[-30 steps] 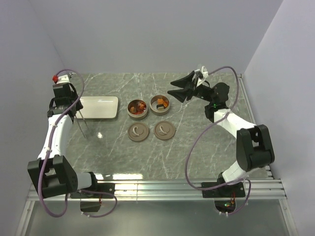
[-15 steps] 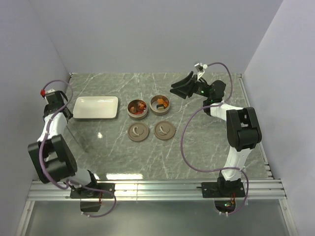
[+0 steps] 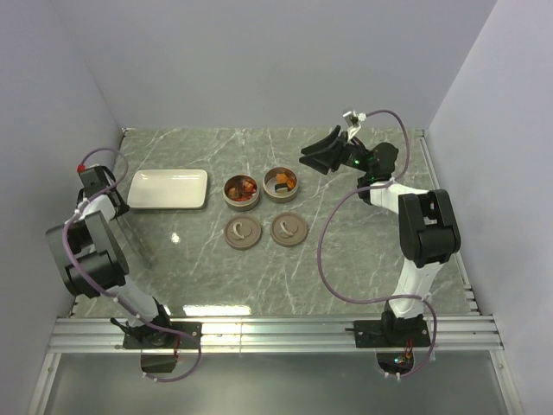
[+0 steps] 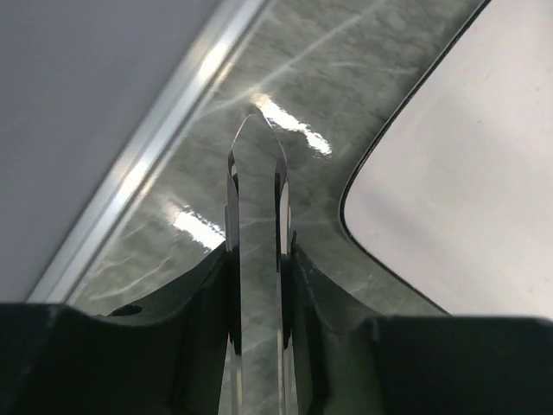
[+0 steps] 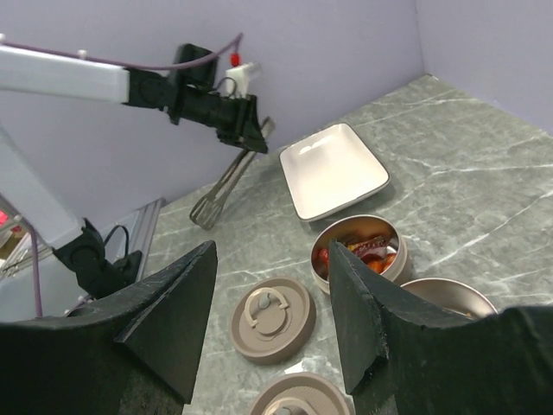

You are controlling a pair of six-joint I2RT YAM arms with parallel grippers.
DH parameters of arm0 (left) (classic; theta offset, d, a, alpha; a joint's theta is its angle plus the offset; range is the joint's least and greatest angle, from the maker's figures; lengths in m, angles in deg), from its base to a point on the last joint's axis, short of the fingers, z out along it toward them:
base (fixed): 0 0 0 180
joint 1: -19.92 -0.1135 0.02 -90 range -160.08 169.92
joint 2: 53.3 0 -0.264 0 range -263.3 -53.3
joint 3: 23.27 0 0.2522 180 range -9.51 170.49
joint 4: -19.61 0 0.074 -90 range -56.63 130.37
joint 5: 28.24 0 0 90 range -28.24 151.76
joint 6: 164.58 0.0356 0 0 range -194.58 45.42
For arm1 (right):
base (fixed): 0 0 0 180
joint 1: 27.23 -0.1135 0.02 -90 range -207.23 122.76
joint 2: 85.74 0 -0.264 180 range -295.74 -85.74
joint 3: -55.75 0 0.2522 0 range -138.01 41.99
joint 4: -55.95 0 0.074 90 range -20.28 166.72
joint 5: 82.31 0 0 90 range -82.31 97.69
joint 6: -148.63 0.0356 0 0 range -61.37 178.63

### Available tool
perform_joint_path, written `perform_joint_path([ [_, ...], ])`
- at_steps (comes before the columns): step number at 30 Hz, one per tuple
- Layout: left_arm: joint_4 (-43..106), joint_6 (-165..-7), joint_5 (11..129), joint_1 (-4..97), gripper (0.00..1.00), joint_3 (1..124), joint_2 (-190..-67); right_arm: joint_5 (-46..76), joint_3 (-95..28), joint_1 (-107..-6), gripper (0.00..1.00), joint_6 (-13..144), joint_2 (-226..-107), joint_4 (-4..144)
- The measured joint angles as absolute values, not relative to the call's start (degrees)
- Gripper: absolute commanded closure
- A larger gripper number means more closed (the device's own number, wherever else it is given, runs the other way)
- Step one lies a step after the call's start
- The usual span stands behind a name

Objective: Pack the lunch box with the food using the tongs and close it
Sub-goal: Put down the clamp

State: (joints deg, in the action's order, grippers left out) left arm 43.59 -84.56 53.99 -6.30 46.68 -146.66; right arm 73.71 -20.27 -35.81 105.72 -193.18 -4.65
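Note:
The lunch box is two open round tins (image 3: pixel 242 191) (image 3: pixel 281 183) at the table's middle, both with red-brown and orange food (image 3: pixel 244 187) (image 5: pixel 367 251) inside. Their two lids (image 3: pixel 242 231) (image 3: pixel 289 229) lie flat in front of them. At the far left edge, my left gripper (image 3: pixel 111 207) (image 4: pixel 257 251) is shut on the metal tongs (image 4: pixel 257 190) (image 5: pixel 226 180), whose tips point down at the table beside the plate. To the right of the tins, my right gripper (image 3: pixel 324 154) (image 5: pixel 270 251) hovers open with nothing in it.
A bare white rectangular plate (image 3: pixel 168 188) (image 4: pixel 467 181) lies left of the tins, close to the tongs. Purple walls close in the table on the left, back and right. A metal rail (image 3: pixel 276 333) runs along the near edge by the arm bases.
My left arm has moved lower at the far left edge, bringing the tongs down beside the plate's front corner. The right arm has changed pose while its gripper stayed nearly in place.

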Motion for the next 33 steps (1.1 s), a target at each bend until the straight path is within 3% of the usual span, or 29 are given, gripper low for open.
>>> perform_joint_path([
  [9, 41.69, -84.34, 58.93, -7.20, 0.63, 50.22, -156.43, 73.58, -16.56, -35.81, 0.38, 102.79, -188.21, -4.89],
  [19, 41.90, -85.74, 59.32, -7.39, 0.42, 50.48, -156.65, 73.56, -16.12, -35.81, 0.38, 102.44, -187.84, -4.89],
  [33, 45.38, -87.59, 56.24, -7.57, 0.33, 51.16, -156.04, 73.58, -16.10, -35.81, 0.38, 102.47, -187.84, -4.89],
])
